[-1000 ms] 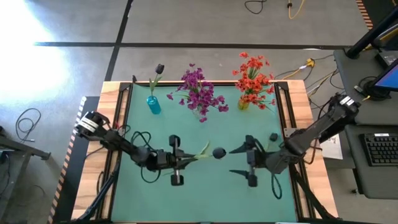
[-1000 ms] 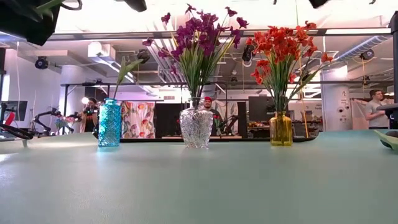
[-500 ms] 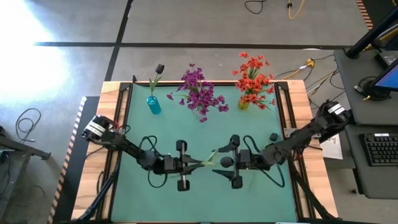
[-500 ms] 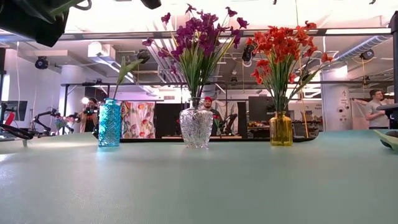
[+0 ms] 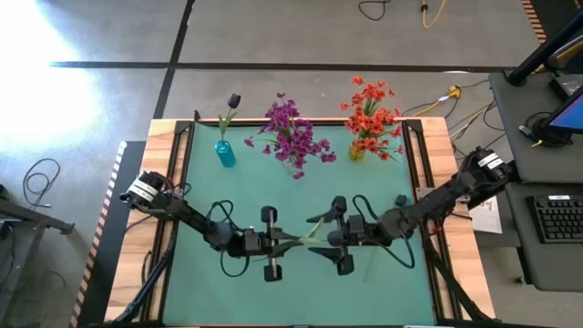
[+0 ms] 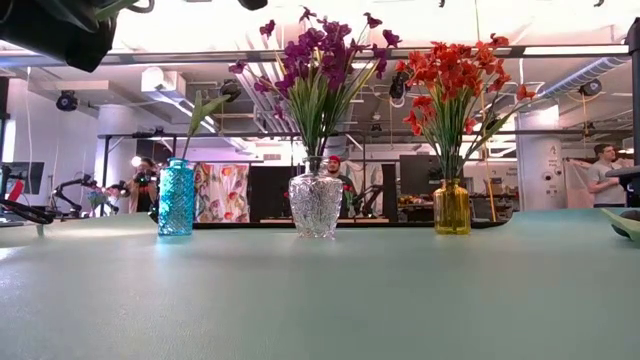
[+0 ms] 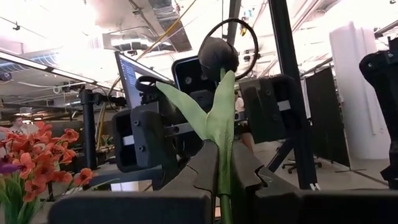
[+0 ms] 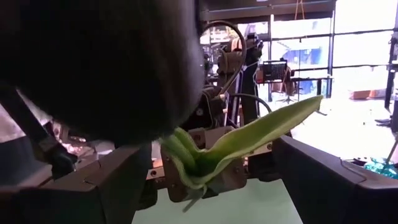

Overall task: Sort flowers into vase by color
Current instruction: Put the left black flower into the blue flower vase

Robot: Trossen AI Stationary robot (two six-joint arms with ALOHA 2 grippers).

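A dark tulip-like bud (image 7: 217, 56) on a green stem with two pale leaves (image 8: 249, 140) is held level above the table by my left gripper (image 5: 282, 241), which is shut on it. My right gripper (image 5: 321, 235) faces it from the table's right, open. Its fingers (image 8: 336, 180) stand on either side of the bud and leaves without touching. At the far edge stand a blue vase (image 5: 225, 153) with one dark bud, a clear vase (image 5: 293, 166) of magenta-purple flowers and a yellow vase (image 5: 357, 153) of orange-red flowers. My left gripper pinches the green stem (image 7: 221, 190) between its two fingers, just below the leaves. The fingers come level from the table's left and lie along the stem. The flower is lifted clear of the table, and its bud end sticks out past the fingertips toward the right gripper.
Another dark bud (image 5: 401, 200) lies on the green mat near the table's right edge, behind the right arm. Cables trail from both arms over the mat. People and equipment show in the room beyond the far edge (image 6: 600, 165).
My right gripper has moved toward the table's left, and its open fingers have come around the bud. My left gripper has carried the flower a little toward the right and the near edge, still shut on the stem.
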